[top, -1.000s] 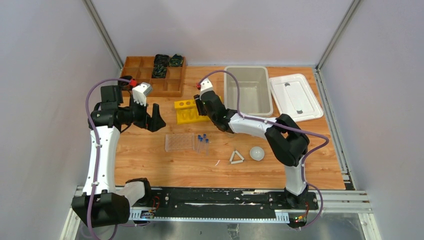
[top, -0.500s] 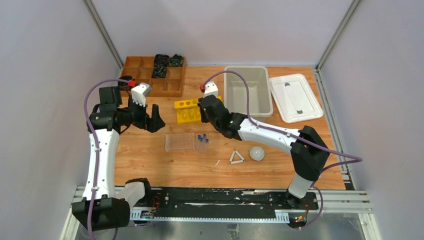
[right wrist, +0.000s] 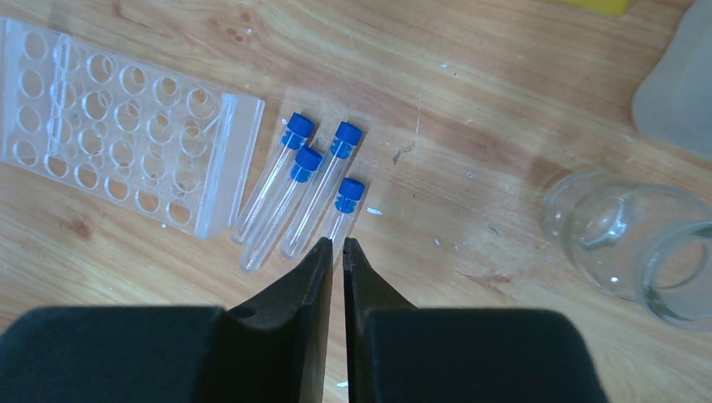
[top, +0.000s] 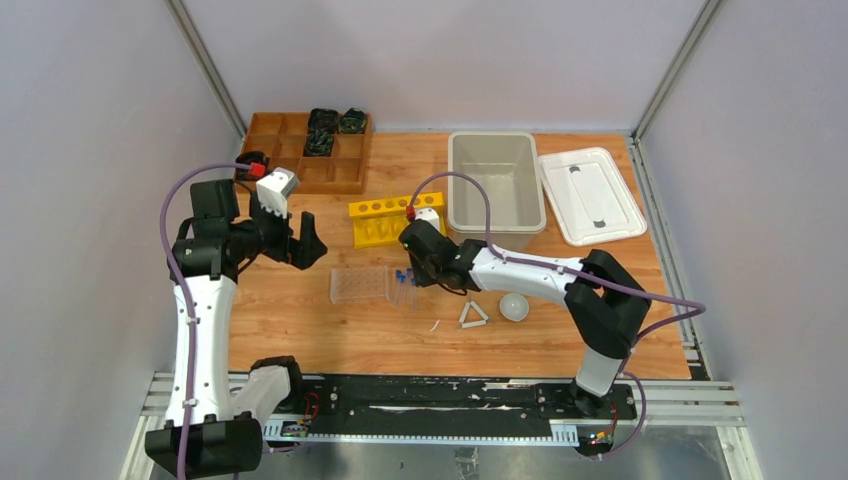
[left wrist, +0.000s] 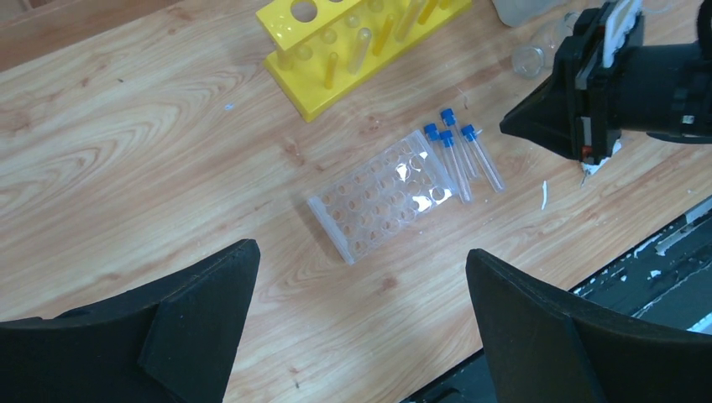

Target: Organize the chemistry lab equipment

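Hovering my right tool point(right wrist: 337, 245), fingers pressed almost together on nothing, just below the small clear tubes with blue caps point(right wrist: 319, 190) lying mid-frame on the desk point(right wrist: 470, 109). Their long axes run from caps at upper right to bases at lower left, beside the clear plastic tube rack point(right wrist: 117, 126). My left tool point(left wrist: 359, 252), spread wide, hangs farther off.

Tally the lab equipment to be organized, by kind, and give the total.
Blue-capped tubes: 4
Clear tube rack: 1
Glass beaker: 1
White triangle frame: 1
Total: 7
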